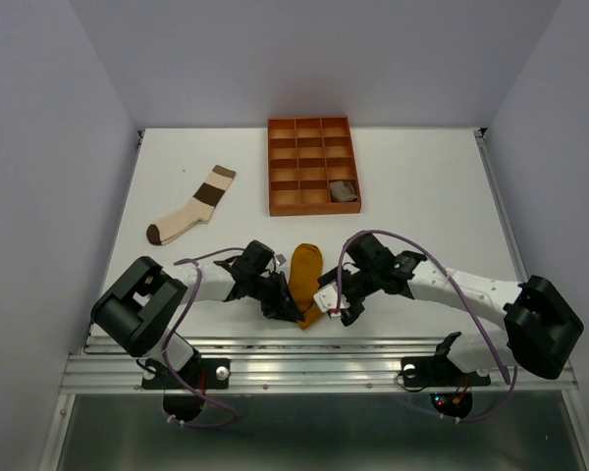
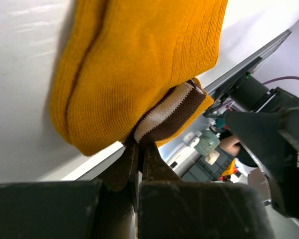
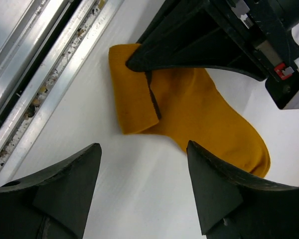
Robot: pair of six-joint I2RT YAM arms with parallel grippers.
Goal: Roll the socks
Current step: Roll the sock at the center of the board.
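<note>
A mustard orange sock (image 1: pixel 305 273) lies near the table's front edge between the two arms. Its near end is folded over (image 3: pixel 134 94). My left gripper (image 2: pixel 138 144) is shut on that folded end, where a brown-and-white striped band (image 2: pixel 169 109) shows in the pinch. My right gripper (image 3: pixel 143 147) is open just off the sock's side, over bare table, with nothing between its fingers. The left gripper's fingers (image 3: pixel 179 45) press down on the fold. A brown, cream and white sock (image 1: pixel 191 206) lies flat at the back left. A taupe sock bundle (image 1: pixel 344 191) sits in a tray compartment.
An orange tray (image 1: pixel 309 122) with square compartments stands at the back centre. A metal rail (image 1: pixel 275 355) runs along the table's front edge, just in front of the folded sock end. Purple cables (image 1: pixel 373 235) loop over both arms.
</note>
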